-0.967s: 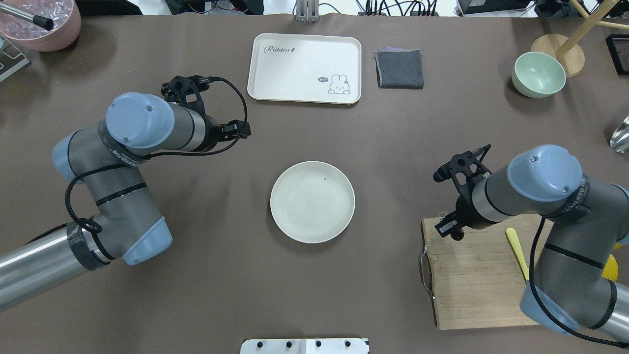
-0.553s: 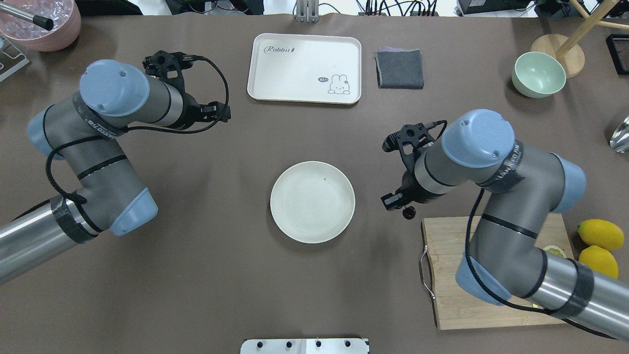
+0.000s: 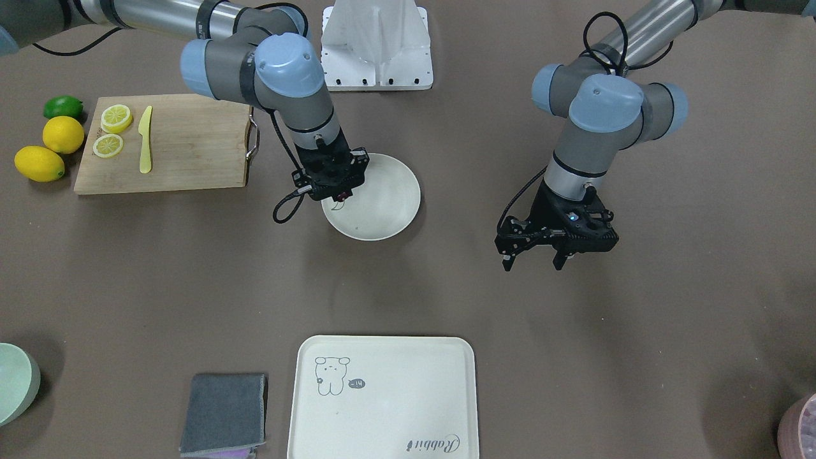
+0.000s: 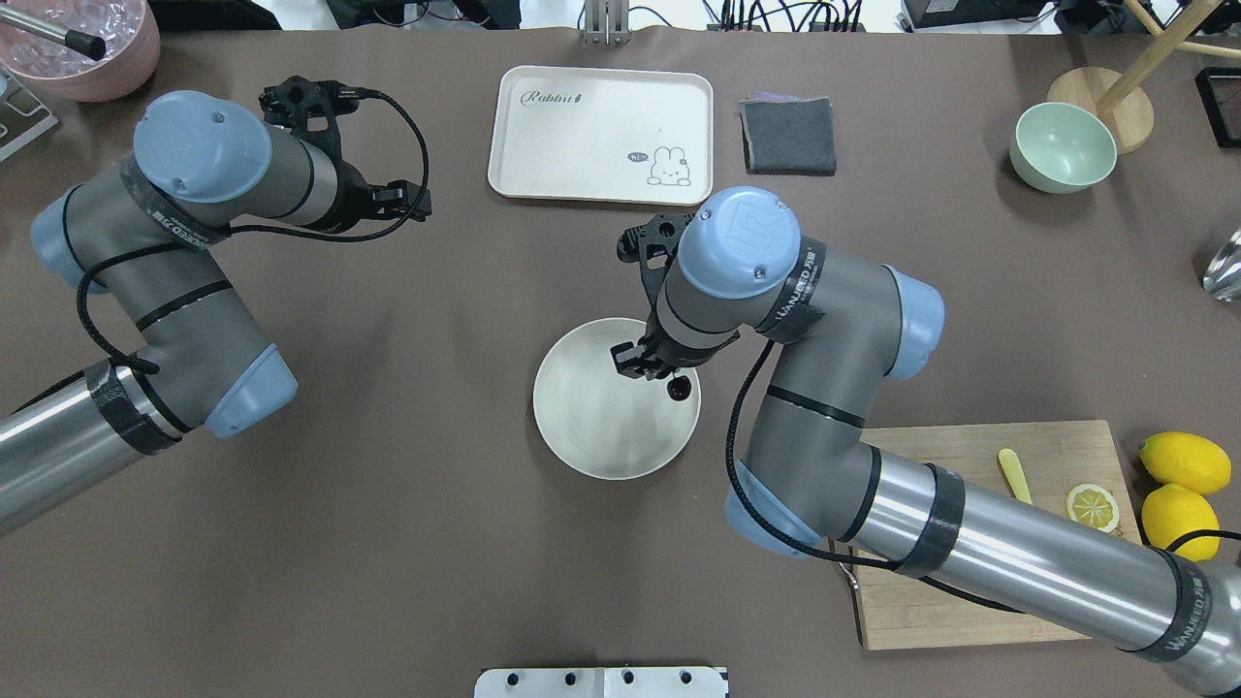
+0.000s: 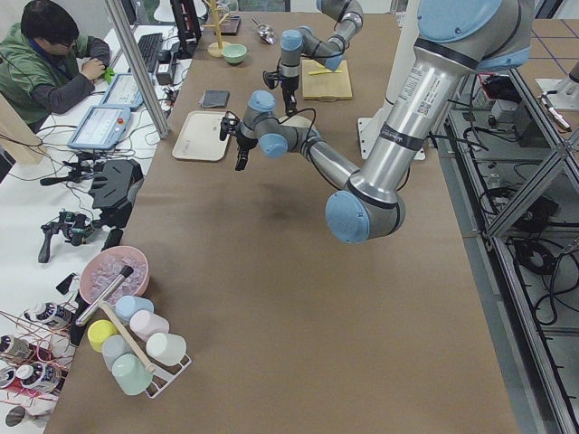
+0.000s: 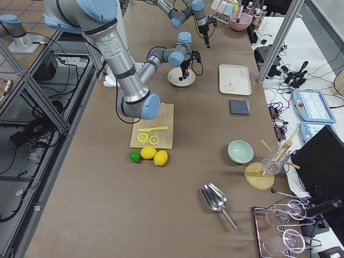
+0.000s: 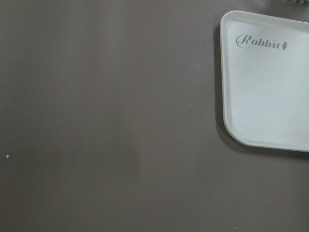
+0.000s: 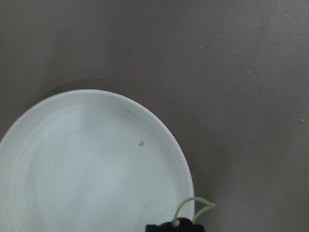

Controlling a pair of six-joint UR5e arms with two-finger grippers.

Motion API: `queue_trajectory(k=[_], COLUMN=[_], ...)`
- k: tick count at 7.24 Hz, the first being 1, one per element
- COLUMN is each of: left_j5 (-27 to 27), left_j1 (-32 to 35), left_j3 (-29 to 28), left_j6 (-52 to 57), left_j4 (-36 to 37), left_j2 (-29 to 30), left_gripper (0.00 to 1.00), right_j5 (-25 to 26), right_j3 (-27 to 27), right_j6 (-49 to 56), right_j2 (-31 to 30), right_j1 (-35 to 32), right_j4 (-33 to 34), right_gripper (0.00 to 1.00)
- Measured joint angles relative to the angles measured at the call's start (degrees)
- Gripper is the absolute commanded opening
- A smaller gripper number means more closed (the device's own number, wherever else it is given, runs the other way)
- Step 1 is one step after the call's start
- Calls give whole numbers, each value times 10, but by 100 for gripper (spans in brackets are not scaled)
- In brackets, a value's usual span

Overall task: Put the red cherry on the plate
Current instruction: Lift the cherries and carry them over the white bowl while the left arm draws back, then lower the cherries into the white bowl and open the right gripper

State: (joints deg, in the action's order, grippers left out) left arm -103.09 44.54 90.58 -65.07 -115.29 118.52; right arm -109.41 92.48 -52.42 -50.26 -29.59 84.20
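Note:
The off-white round plate [image 4: 591,436] lies at the table's middle. My right gripper [image 4: 659,371] hangs over the plate's right part, shut on the red cherry [image 4: 679,386], which dangles dark maroon just below it. In the front-facing view that gripper [image 3: 335,194] is above the plate [image 3: 389,210], with a thin stem curling beneath. The right wrist view shows the plate [image 8: 87,169] below and the green stems [image 8: 193,209] at the bottom edge. My left gripper [image 3: 531,262] stands open and empty over bare table, far from the plate.
A cream tray [image 4: 601,136] with a rabbit drawing lies behind the plate, a grey cloth [image 4: 788,136] beside it. A wooden cutting board [image 4: 970,543] with a lemon slice and yellow knife, lemons [image 4: 1185,463] and a green bowl [image 4: 1062,147] are on the right.
My right arm has swung left from the cutting board's corner to above the plate, carrying the cherry. My left arm has drawn back toward the far left.

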Motion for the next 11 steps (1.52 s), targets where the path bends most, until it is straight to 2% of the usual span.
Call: queue_trajectory(k=[2,3,4,5,9,11], left_j5=[0,0,0,0,-16,-29], left_j1=[2,3,4,5,8,31], left_j3=[-6,-10,-12,-12,-12,-10], left_j6=[1,1,1,1,31,48], left_j4=[-2,-3,-3,-3,-21,-28], left_j2=[0,0,1,1,-1,-15], left_gripper=[98,98,98,98,98,98], right_j5=[36,45,49,50,47,3], right_j3=[-28,-40,-45,-48,-38,9], right_j6=[-11,-16,-19,-21,-64,-62], right_j2=[15,17,19,22,40,37], right_j1=[28,36,40,42,37,-8], right_j4=[-20,-35,-42,-44,-38,22], right_gripper=[0,11,97,100,100,100])
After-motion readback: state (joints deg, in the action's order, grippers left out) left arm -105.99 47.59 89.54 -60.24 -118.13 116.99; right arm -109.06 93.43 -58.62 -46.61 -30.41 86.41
